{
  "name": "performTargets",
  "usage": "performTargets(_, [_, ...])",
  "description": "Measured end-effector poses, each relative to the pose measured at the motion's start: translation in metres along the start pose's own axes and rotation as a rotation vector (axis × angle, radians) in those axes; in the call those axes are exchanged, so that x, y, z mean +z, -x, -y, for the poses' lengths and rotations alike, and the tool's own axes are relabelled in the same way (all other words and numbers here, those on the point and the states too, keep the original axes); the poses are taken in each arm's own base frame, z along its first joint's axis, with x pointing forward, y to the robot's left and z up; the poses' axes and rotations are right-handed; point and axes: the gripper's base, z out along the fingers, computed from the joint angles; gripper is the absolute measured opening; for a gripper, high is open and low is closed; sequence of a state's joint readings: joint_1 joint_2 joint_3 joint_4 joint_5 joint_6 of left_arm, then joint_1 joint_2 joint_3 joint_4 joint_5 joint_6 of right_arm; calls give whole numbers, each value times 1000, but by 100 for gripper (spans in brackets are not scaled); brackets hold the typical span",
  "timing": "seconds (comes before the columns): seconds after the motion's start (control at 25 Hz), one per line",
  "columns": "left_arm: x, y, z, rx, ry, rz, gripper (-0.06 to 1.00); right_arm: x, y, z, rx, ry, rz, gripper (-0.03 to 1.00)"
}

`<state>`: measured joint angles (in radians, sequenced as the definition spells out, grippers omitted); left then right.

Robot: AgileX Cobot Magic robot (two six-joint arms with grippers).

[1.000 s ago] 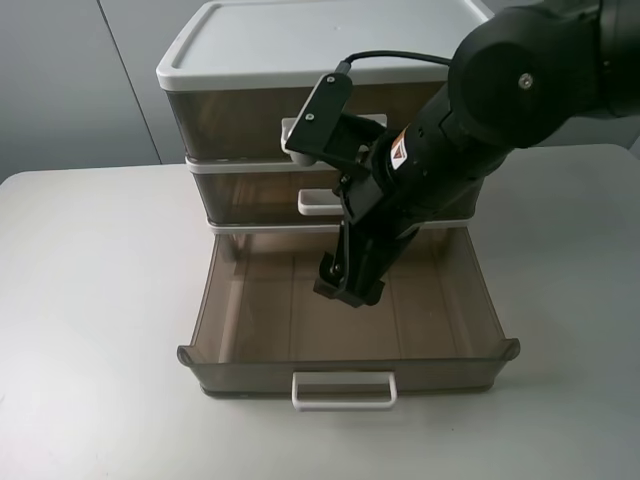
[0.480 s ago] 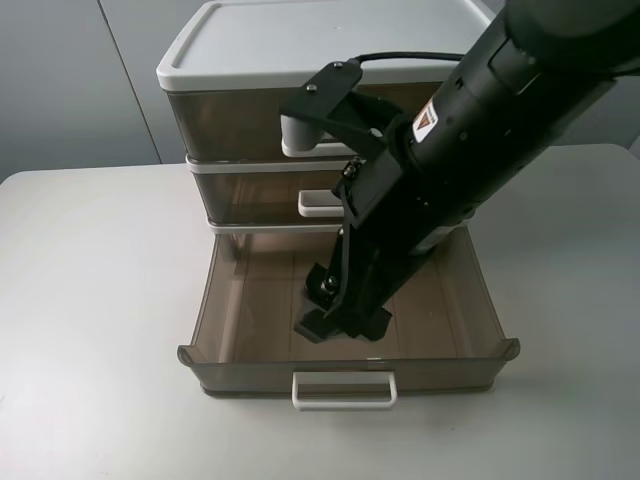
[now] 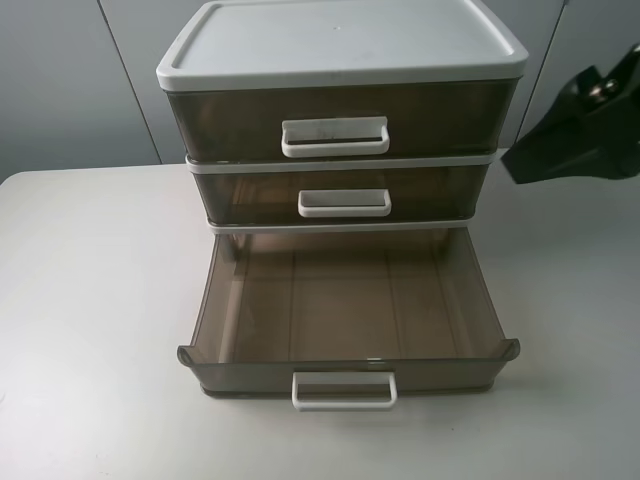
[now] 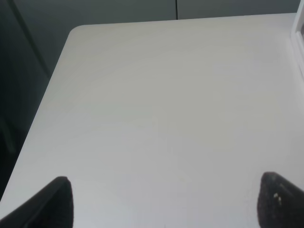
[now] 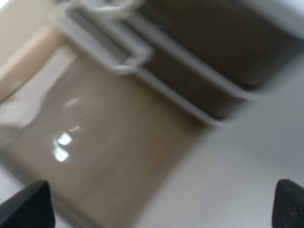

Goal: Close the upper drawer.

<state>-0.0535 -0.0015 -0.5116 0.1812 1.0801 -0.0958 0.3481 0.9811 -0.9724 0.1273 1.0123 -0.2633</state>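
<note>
The upper drawer (image 3: 340,195) is the middle one of three smoky-brown drawers, with a shallow front and a chunky white loop handle (image 3: 344,203). It sits pushed in, flush with the cabinet front. My right gripper (image 5: 159,206) is open and empty. Its arm (image 3: 585,125) shows at the right edge of the exterior view, well off to the right of the cabinet. The blurred right wrist view looks down at the cabinet front. My left gripper (image 4: 166,202) is open and empty over bare table, out of the exterior view.
The lowest drawer (image 3: 345,375), with a thinner, wider white handle (image 3: 344,389), is pulled far out and has nothing inside; its floor also shows in the right wrist view (image 5: 95,142). The top drawer (image 3: 335,118) is shut. The white table (image 3: 90,300) surrounds the cabinet.
My right arm, which reached down over the open lowest drawer, has pulled up and away to the right edge of the view. The drawers have not moved.
</note>
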Motion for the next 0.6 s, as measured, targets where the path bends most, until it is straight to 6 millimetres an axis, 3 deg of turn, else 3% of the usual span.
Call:
performTargets(0.12, [0, 0, 0, 0, 0, 0, 74, -25, -21, 24, 131, -163, 56, 69])
performTargets(0.24, [0, 0, 0, 0, 0, 0, 74, -48, -41, 31, 212, -294, 107, 69])
performTargets(0.4, [0, 0, 0, 0, 0, 0, 74, -64, -69, 22, 311, -371, 178, 69])
performTargets(0.6, [0, 0, 0, 0, 0, 0, 74, -65, -108, 3, 414, -393, 254, 69])
